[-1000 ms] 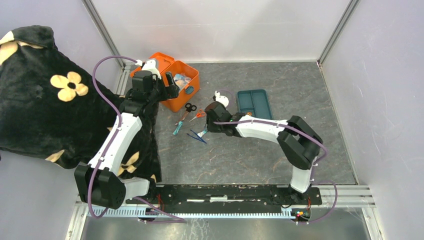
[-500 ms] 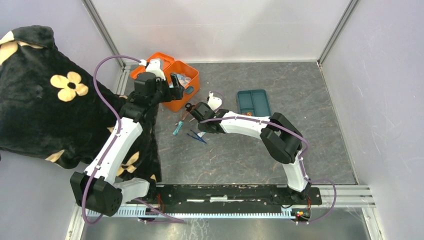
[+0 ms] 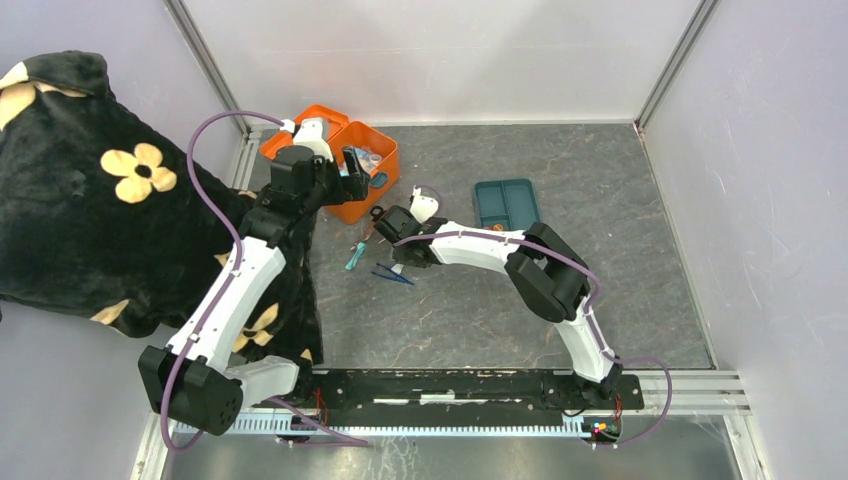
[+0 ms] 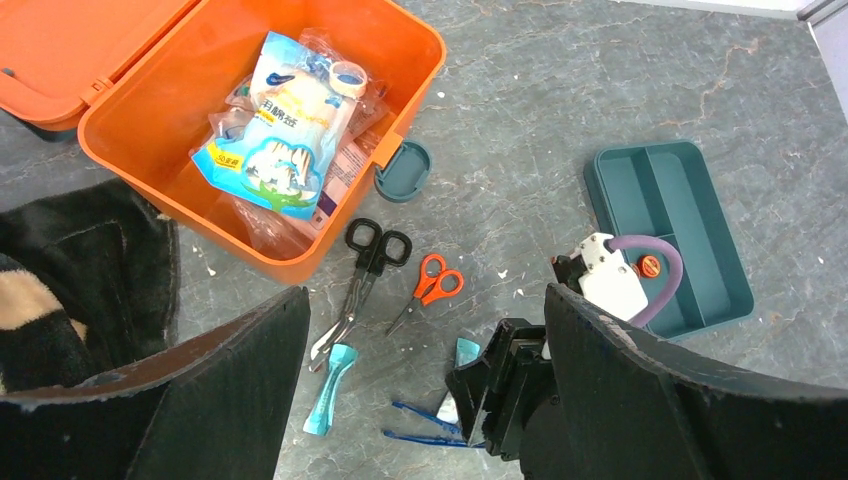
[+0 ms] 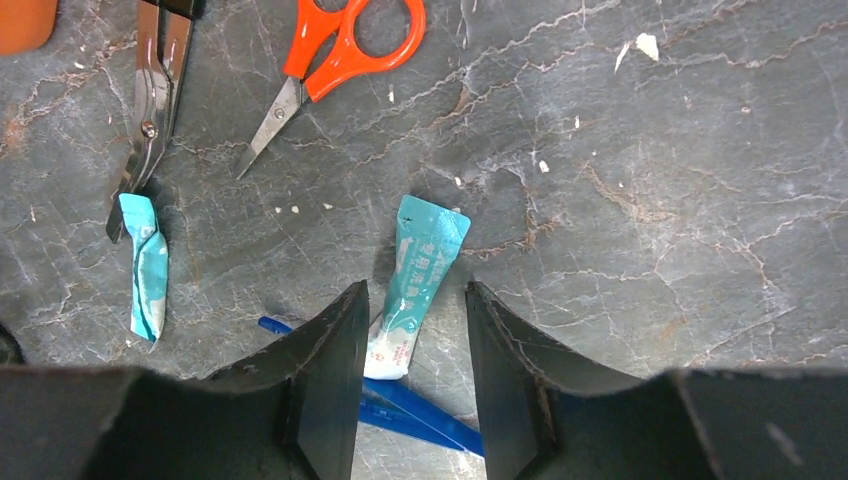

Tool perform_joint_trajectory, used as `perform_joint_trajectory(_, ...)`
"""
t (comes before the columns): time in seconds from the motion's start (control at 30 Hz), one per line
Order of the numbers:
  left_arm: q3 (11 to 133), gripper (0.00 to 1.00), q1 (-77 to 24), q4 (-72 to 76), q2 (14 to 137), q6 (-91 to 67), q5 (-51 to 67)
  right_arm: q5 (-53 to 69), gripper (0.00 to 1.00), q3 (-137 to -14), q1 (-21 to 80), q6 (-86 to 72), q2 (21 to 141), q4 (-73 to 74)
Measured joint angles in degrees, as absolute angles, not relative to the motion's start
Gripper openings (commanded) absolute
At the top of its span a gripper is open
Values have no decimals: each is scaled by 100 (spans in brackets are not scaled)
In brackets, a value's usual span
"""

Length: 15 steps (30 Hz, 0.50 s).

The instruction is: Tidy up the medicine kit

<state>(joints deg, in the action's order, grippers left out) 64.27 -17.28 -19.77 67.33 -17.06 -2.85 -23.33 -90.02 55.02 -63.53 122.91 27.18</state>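
Right claw (image 5: pixel 413 300) hung open and empty, fingers astride the teal sachet (image 5: pixel 428 235) on the surface (image 5: pixel 650 200) — medicine kit (image 4: pixel 150 110) lid-open by the wide-open, empty left claw (image 4: pixel 425 295). Closing might snag the blue tweezers (image 5: pixel 420 415) at the sachet's tail, or let the flat packet slip.

Toward far-left corner: left arm (image 3: pixel 240 275) stretched, left gripper (image 4: pixel 425 295) jaws wide apart. Mid-surface: right arm (image 3: pixel 520 255) folded leftward, right gripper (image 5: pixel 413 290) jaws parted, angled down.

Flowered black blanket (image 3: pixel 70 240) beside marbled tabletop (image 3: pixel 610 190)

Open orange medicine kit (image 4: pixel 150 140), contents inside.
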Motion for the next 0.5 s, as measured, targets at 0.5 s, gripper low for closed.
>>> perform_joint_trajectory(0.5,6427,93,-1728,-2014,6733,-1706,-305,-2993,31,-9266,5522,-5404,12562,2729)
